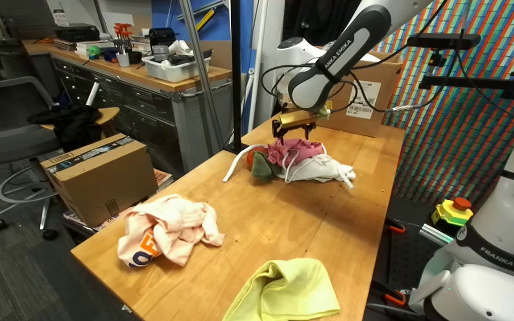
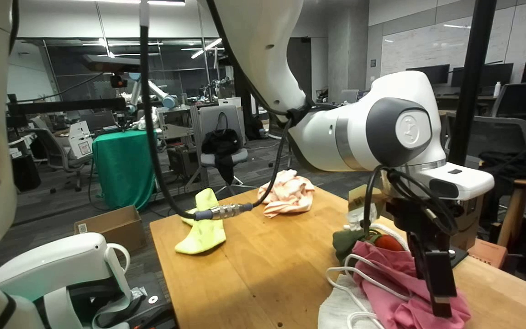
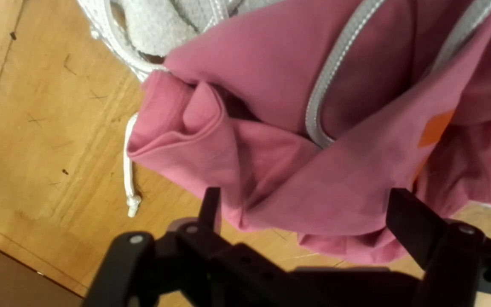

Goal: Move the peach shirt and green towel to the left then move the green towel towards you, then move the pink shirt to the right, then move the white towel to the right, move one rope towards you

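The pink shirt (image 1: 301,149) lies bunched with the white towel (image 1: 328,169) at the far part of the table; both also show in the wrist view, the shirt (image 3: 279,76) below the towel (image 3: 156,30). White ropes (image 1: 241,161) lie over and beside this pile. My gripper (image 3: 301,198) is open, its fingers apart above the pink shirt's edge, with nothing visibly held; it also shows in an exterior view (image 1: 295,138). The peach shirt (image 1: 179,227) lies crumpled near the table's end. The lime-green towel (image 1: 292,290) lies folded near it, at the edge.
A dark green cloth-like thing (image 1: 262,167) and an orange-red thing (image 1: 255,154) sit beside the pink shirt. A black pole (image 1: 236,89) stands at the table's edge. A cardboard box (image 1: 364,102) stands behind the arm. The wooden table (image 1: 257,223) carries everything.
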You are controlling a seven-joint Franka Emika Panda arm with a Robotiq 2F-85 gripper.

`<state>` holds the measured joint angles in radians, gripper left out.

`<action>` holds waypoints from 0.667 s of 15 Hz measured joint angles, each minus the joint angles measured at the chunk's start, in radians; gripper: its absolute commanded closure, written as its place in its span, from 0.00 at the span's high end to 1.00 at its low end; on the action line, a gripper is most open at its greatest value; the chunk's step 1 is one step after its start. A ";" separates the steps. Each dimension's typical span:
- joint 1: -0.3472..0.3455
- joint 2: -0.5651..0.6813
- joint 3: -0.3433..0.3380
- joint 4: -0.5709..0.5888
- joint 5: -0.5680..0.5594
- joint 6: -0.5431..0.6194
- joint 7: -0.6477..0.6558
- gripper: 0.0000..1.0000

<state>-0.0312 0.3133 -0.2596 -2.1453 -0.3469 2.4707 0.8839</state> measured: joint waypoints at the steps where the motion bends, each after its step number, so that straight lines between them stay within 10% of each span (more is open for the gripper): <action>1: 0.000 0.008 -0.006 0.006 0.000 0.002 0.008 1.00; 7: 0.000 0.045 -0.012 0.030 0.018 0.005 0.032 1.00; 10: 0.000 0.053 -0.012 0.036 0.032 0.004 0.032 0.66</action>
<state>-0.0312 0.3668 -0.2712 -2.1095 -0.3147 2.4747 0.9163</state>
